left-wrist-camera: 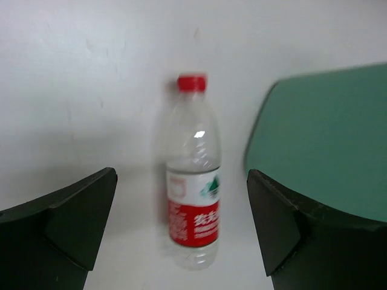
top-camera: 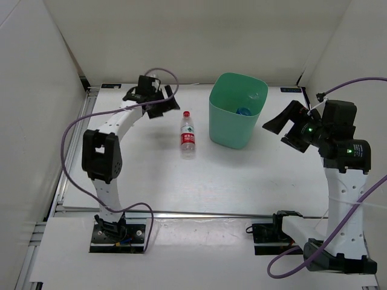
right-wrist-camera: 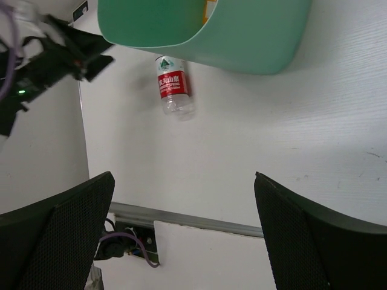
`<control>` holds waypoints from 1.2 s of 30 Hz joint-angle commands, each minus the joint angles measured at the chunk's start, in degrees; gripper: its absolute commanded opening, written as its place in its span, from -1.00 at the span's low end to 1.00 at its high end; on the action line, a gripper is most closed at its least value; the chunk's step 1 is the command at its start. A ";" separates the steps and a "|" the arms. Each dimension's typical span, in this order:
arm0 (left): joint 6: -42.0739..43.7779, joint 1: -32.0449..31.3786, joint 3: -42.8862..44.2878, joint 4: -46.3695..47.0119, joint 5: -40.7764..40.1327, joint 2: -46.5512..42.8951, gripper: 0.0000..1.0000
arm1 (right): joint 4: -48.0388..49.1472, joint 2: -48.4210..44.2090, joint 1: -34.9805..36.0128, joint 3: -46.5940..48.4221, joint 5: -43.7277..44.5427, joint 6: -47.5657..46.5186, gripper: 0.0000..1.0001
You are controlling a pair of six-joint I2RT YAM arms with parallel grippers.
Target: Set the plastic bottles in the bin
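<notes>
The red-labelled clear bottle (top-camera: 188, 134) with a red cap lies flat on the table, cap pointing away, just left of the mint-green bin (top-camera: 230, 130). My left gripper (top-camera: 169, 103) is open and hovers just left of the bottle. In the left wrist view the bottle (left-wrist-camera: 193, 181) lies between the open fingers of my left gripper (left-wrist-camera: 181, 178), below them, with the bin (left-wrist-camera: 326, 139) to its right. A blue-labelled bottle (top-camera: 243, 111) lies inside the bin. My right gripper (top-camera: 281, 130) is open and empty, right of the bin. The other bottles are not clearly visible.
White walls close the table at the back and on both sides. A metal rail (top-camera: 181, 212) runs along the near edge. The right wrist view shows the bin (right-wrist-camera: 242, 36), the bottle (right-wrist-camera: 173, 87) and the left arm (right-wrist-camera: 54, 54).
</notes>
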 commanded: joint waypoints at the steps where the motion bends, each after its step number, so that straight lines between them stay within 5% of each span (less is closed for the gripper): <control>1: 0.42 -0.99 -0.58 -3.96 7.70 0.19 1.00 | 2.92 -0.06 -0.19 0.00 -2.70 -0.02 0.99; 14: 0.95 -6.79 3.29 -3.96 12.81 8.45 1.00 | 2.39 0.46 -0.19 0.52 -2.70 -0.54 0.99; 36: 0.95 -6.79 -3.31 -3.96 12.71 10.56 1.00 | 0.28 0.99 -0.19 2.11 -1.65 -1.60 0.99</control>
